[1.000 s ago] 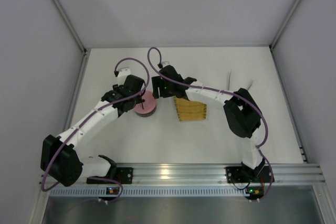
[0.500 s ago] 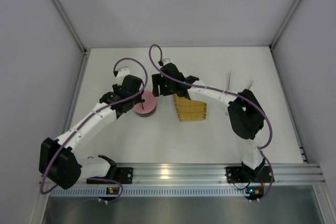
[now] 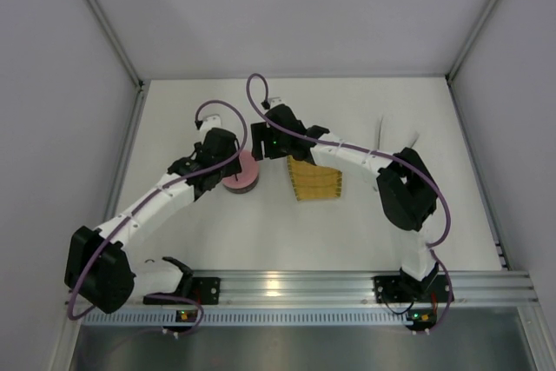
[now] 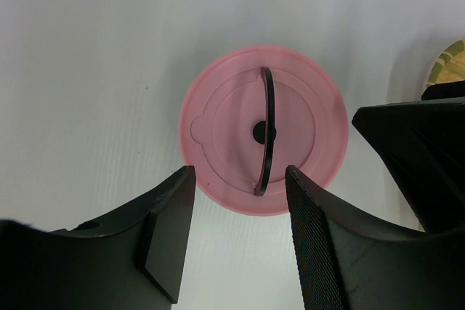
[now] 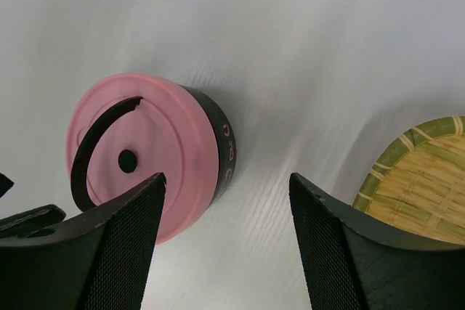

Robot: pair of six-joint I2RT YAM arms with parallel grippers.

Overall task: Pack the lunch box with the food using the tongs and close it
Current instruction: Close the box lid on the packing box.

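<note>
Left end effector (image 4: 237, 194) hangs half-spread and empty above the lunch box (image 5: 221, 147), which sits lidded on the tabletop (image 4: 87, 49). Its pink lid (image 4: 218, 136) looks light, rigid, slick; the thin upright black handle (image 4: 270, 99) is likely the best purchase. Right end effector (image 5: 225, 194), likewise parted and empty, hovers beside it, near the woven tray (image 5: 425, 179).

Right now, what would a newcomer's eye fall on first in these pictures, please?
The pink lid with its black handle, closing the lunch box mid-table, stands out most. The left gripper and right gripper hang open close above it, and the yellow woven tray lies just right of it.
</note>
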